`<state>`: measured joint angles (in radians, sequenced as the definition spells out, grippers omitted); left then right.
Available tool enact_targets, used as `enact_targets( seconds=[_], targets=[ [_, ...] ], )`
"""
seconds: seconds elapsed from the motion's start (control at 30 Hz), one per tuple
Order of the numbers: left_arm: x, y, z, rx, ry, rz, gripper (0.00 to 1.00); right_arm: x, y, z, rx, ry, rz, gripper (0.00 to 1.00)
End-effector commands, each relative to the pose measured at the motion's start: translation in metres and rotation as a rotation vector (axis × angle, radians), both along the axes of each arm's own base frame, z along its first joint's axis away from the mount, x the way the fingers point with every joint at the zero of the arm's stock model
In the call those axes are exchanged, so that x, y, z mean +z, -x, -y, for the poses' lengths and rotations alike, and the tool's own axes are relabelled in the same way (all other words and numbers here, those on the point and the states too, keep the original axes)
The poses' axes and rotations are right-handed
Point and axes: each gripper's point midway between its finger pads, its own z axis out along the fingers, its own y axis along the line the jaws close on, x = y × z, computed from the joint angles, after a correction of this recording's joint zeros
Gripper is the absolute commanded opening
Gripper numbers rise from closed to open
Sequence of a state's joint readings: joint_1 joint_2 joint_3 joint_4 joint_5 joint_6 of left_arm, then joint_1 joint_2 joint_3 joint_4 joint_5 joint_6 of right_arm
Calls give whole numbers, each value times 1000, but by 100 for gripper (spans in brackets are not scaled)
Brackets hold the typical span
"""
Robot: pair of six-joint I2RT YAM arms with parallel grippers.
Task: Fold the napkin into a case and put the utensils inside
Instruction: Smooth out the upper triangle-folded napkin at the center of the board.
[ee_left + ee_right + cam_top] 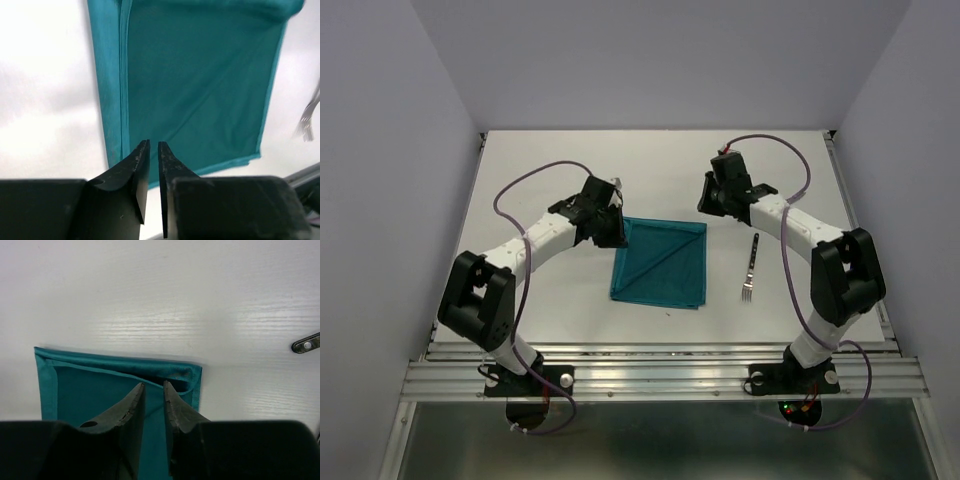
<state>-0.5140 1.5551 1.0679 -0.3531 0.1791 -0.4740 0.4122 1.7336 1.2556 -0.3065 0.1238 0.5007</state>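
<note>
Left end effector [153, 145] and right end effector [154, 385] stand slightly parted, empty, at far corners of the folded teal napkin [660, 265]; the fork [751, 268] lies to its right.

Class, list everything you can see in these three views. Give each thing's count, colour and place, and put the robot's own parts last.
napkin: one, teal, folded flat in the middle of the table.
fork: one, silver, lying on the table to the right of the napkin and apart from it, tines toward the near edge.
table: one, white, under everything.
left arm: one, white and black with a purple cable, base at the near edge.
right arm: one, same colours, base at the near edge.
left gripper: one, black, at the napkin's far left corner, jaws slightly apart, holding nothing.
right gripper: one, black, by the napkin's far right corner, jaws slightly apart, holding nothing.
</note>
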Motion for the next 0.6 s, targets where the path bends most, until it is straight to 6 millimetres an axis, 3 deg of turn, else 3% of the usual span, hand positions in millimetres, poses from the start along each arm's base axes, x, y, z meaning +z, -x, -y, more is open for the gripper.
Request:
enact_targets(
  seconds=[0.0, 0.07, 0.1, 0.17, 0.2, 0.27, 0.3, 0.57],
  targets=[
    [13, -39, 1, 15, -45, 71, 29, 26, 5, 10, -25, -4, 56, 27],
    [27, -62, 6, 30, -34, 111, 34, 26, 10, 12, -30, -5, 51, 28],
    [18, -69, 7, 32, -50, 97, 38, 25, 15, 14, -32, -8, 46, 28],
    [28, -88, 11, 38, -59, 134, 45, 25, 20, 16, -36, -9, 43, 28],
    [16, -92, 13, 33, -77, 111, 48, 25, 25, 18, -39, -11, 39, 28],
    [18, -106, 17, 32, -88, 130, 50, 25, 29, 20, -42, -12, 39, 28],
    [7, -108, 18, 27, -104, 108, 53, 23, 32, 21, -44, -12, 33, 28],
    [-14, -126, 23, 17, -145, 90, 52, 17, 35, 21, -40, -12, 13, 28]
  ],
)
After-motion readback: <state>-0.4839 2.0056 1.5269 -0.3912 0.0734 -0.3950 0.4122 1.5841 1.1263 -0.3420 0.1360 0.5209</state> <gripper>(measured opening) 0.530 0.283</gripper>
